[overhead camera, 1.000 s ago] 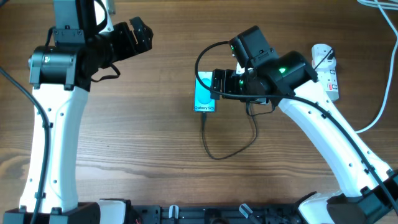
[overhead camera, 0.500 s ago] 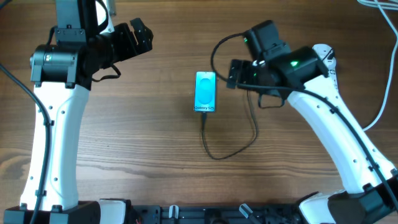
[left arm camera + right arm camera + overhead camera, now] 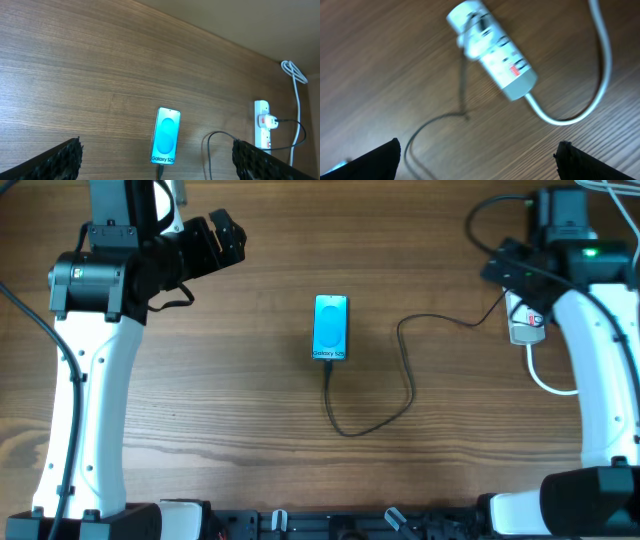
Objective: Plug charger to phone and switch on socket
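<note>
Looking through my right wrist camera, I see my right claw spread wide and empty above the table. The socket lies ahead of the gap, blurred, its long axis slanting from upper left to lower right. A red switch mark sits toward its grey end, where the white cord curls away, and the charger cable leaves the other end. From the left wrist camera my left fingers stand far apart with nothing between them; the phone lies ahead, screen up, long axis pointing away, the cable meeting its near end, and the socket is well off to the right. From overhead my left claw hangs well apart from everything, while my right arm covers most of the socket. I judge the right claw far nearer the switch, so the press falls to it, coming down onto that red mark
</note>
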Controlling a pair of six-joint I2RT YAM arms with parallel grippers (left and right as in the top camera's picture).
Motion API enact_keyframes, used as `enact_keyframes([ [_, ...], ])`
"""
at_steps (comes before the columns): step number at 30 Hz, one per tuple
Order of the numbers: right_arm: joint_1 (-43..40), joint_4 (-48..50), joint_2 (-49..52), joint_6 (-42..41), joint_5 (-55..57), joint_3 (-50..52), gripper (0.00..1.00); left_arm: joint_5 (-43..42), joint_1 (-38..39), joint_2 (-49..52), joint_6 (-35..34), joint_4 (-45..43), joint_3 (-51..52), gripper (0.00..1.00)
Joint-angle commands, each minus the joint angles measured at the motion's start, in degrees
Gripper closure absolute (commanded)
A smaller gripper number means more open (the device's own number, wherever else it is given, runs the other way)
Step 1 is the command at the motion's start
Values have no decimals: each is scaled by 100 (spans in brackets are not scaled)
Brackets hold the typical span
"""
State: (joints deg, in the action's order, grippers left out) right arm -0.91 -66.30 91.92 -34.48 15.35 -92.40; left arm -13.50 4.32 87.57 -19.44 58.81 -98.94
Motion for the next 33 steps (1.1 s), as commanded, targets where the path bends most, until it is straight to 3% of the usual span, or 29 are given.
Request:
enact_keyframes([
  [1,-446,212,15,-46,131,-90,0,31,-42,31,-52,-2,24,0],
  [12,-1823,931,1196,-271,107,-90,0,31,-42,31,-52,-2,24,0],
  [17,-2275,1464,1488,619,-796,-90,0,31,-42,31,-52,0,24,0],
  [33,-2389,1709,2754,951,-782,-90,0,31,-42,31,-52,0,24,0],
])
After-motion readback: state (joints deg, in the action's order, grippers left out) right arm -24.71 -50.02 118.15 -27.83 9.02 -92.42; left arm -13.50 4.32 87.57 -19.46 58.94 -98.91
